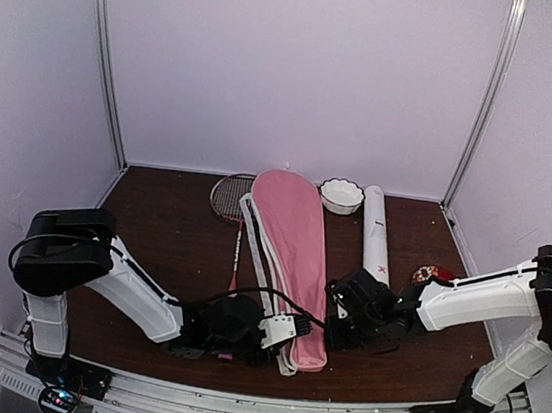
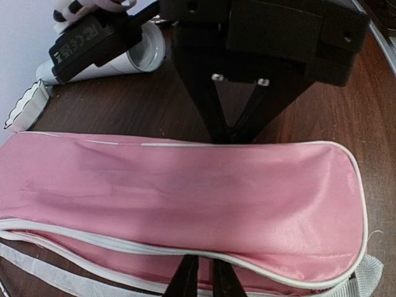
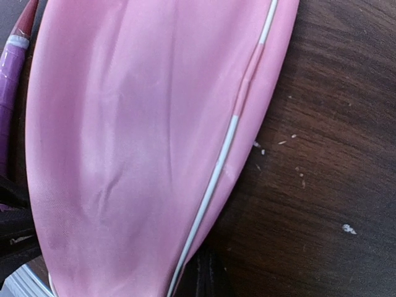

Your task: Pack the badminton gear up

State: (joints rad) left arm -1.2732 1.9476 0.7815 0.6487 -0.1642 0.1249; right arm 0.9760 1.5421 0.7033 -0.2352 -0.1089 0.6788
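- The left gripper [image 2: 206, 276] is pinching the white-piped hem at the near end of the long pink racket-shaped fabric cover [image 1: 293, 229], its jaws nearly together. The cover is lying flat on the dark wooden table [image 1: 163, 223] and stretching away from both tools.
- The right gripper [image 2: 232, 135] is sitting fully clenched against the opposite hem, directly across the cover from the left gripper. Whether any fabric is caught between its tips cannot be told.
- The cover is looking light, limp and slick. In my judgement it will be sagging and slipping once raised, so the piped hem is offering the surest hold.
- A racket with a red shaft and round strung head [image 1: 231, 197] is lying just beside the cover on the left gripper's side. Its purple-pink handle is showing only in part.
- The long white tube [image 1: 375, 234] is lying beyond the right gripper. It is looking stiff and liable to roll.
- The second racket and the shuttlecocks are not showing. Whether the cover is hiding them cannot be told.
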